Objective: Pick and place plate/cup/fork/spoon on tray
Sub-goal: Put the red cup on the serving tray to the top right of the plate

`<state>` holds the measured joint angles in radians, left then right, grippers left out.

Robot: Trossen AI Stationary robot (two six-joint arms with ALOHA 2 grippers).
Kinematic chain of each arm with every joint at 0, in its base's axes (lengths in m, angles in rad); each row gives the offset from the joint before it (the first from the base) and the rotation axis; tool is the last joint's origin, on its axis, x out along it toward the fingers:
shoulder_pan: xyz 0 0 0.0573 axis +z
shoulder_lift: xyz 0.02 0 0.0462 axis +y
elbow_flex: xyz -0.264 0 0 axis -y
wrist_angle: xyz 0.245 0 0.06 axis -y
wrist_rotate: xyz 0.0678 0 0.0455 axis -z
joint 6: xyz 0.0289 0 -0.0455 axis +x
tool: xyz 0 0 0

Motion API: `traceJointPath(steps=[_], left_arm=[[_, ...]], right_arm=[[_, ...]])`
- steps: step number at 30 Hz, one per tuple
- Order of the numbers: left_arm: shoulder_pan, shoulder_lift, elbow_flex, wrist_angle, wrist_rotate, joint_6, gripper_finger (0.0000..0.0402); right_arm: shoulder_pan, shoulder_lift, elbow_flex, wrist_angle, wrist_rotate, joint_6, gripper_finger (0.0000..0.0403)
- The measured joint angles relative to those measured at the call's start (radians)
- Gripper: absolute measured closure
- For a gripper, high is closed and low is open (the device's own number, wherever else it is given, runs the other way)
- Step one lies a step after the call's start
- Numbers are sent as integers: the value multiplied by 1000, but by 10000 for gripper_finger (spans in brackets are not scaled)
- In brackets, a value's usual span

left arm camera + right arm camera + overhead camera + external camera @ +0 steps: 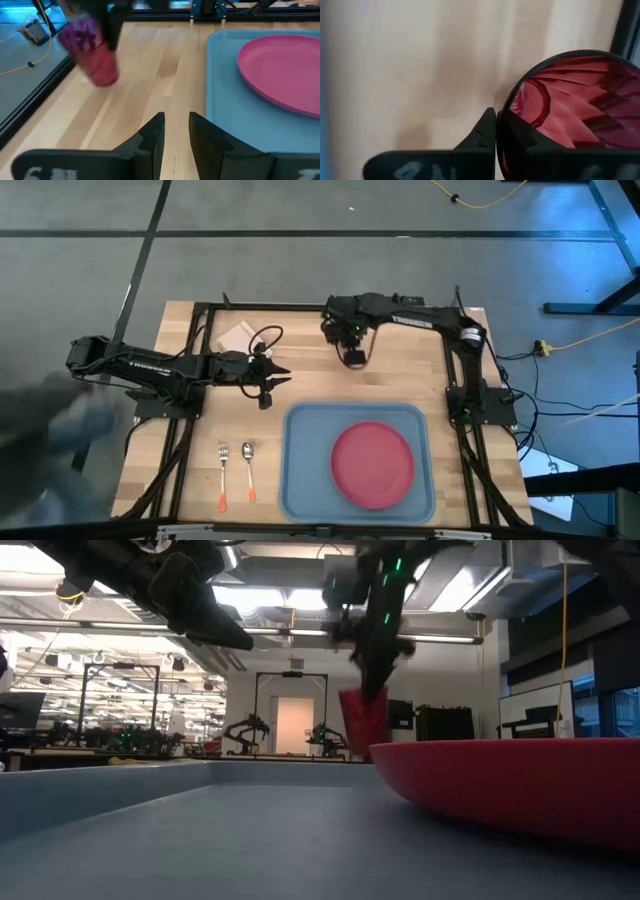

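Note:
The dark red cup (570, 100) hangs on my right gripper (498, 116), which is shut on it above the bare wood beyond the tray's far edge (353, 358). It also shows in the low view (365, 720) and, blurred, in the left wrist view (97, 62). The pinkish-red plate (372, 464) lies flat in the light-blue tray (300, 480). The fork (222, 475) and the spoon (248, 470) lie side by side on the table left of the tray. My left gripper (176, 117) hovers open left of the tray's far corner (283, 375), with nothing between its fingers. My right gripper pinches the cup's rim (504, 109), with one finger inside the cup and one outside its wall. The fingers come from above, pointing steeply down. The cup hangs tilted below them (365, 725) and looks clear of the table.
A white square pad (235, 337) lies at the table's far left, next to dark cables. Black frame rails run along the table's edges. Bare wood lies between the left gripper and the tray, and the tray's left part beside the plate is bare.

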<state>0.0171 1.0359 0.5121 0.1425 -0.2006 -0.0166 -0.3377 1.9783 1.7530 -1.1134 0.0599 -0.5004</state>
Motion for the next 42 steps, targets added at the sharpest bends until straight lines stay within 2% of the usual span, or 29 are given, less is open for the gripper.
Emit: traceJointPath(steps=[4, 9, 15, 22, 25, 28, 33, 38, 42], left_arm=[[0, 0, 0, -1, 0, 0, 320], [0, 0, 0, -1, 0, 0, 320], [0, 0, 0, 0, 0, -1, 320], [0, 0, 0, 0, 0, -4, 320], [0, 0, 0, 0, 0, -4, 320], [0, 0, 0, 0, 0, -7, 320], [0, 0, 0, 0, 0, -9, 320], [0, 0, 0, 0, 0, -9, 320], [0, 0, 0, 0, 0, -11, 320]], right_arm=[[112, -85, -1, -167, -1, 44, 391], [262, -201, -8, -366, 0, 275, 391], [430, -343, -63, -434, 50, 530, 391], [580, -551, -312, -421, 167, 876, 391], [623, -641, -463, -371, 175, 1028, 391], [670, -713, -595, -258, 158, 1102, 390], [745, -757, -741, -45, 123, 1140, 391], [796, -757, -833, -42, 101, 1280, 391], [831, -760, -853, -8, 100, 1365, 391]])
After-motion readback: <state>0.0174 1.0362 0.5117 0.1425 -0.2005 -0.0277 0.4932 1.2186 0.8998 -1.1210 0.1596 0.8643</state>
